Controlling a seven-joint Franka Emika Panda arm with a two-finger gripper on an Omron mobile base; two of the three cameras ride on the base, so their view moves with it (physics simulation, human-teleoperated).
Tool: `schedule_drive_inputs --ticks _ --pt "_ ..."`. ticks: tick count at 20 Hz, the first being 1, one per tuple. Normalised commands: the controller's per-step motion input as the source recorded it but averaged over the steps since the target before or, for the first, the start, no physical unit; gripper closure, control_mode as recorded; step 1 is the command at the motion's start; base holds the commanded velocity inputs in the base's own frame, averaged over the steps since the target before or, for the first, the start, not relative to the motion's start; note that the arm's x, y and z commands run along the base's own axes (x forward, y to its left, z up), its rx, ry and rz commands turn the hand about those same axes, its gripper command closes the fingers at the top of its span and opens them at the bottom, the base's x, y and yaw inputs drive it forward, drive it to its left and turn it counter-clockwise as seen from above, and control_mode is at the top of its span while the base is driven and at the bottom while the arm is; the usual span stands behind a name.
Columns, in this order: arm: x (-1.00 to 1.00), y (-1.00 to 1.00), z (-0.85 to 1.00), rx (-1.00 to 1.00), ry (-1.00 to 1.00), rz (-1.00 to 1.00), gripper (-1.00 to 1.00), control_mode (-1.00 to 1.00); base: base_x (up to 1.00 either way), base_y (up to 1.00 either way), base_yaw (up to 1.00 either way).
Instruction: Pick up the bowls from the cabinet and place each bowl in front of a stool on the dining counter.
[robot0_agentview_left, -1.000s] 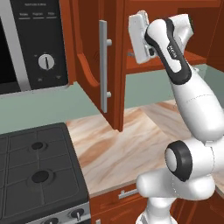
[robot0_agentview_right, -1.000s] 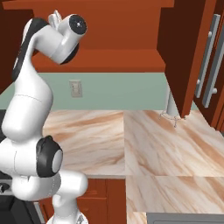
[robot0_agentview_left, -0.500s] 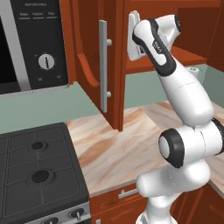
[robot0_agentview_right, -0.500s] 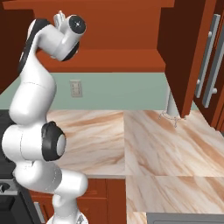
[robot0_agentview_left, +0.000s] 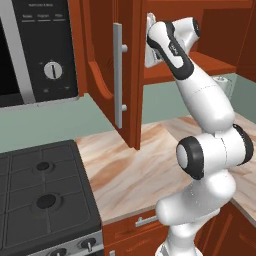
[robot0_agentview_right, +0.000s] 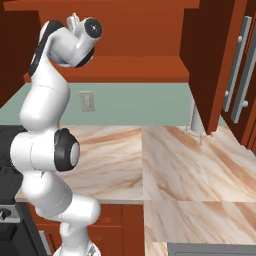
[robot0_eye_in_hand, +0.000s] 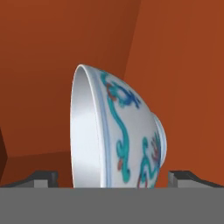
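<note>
The cabinet (robot0_eye_in_hand: 52, 52) carries the blue-patterned bowl (robot0_eye_in_hand: 118, 135) on its red-brown shelf (robot0_eye_in_hand: 39, 164); the rolled camera shows it sideways.

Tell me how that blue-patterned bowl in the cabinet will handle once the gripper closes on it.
The bowl looks like glazed ceramic, so probably rigid but slippery and breakable if dropped. Its curved wall narrows to a small foot, so it may twist or slide between flat fingers. The open gripper has a fingertip on each side of it, so a grip near the rim seems safest.

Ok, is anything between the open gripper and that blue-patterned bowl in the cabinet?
Nothing visible. In the hand view the blue-patterned bowl sits directly ahead of the open gripper, between its fingertips, inside the cabinet.
</note>
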Motion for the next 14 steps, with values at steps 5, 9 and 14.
schedule_drive_inputs --ticks 5,9,14 --pt "0.22 0.04 -0.05 0.0 0.0 0.0 -1.0 -1.0 0.0 0.0 0.0" --pt "0.09 0.06 -0.15 0.0 0.01 0.0 -1.0 -1.0 0.0 0.0 0.0" --pt "0.0 0.11 -0.19 0.0 0.02 0.0 -1.0 -1.0 0.0 0.0 0.0"
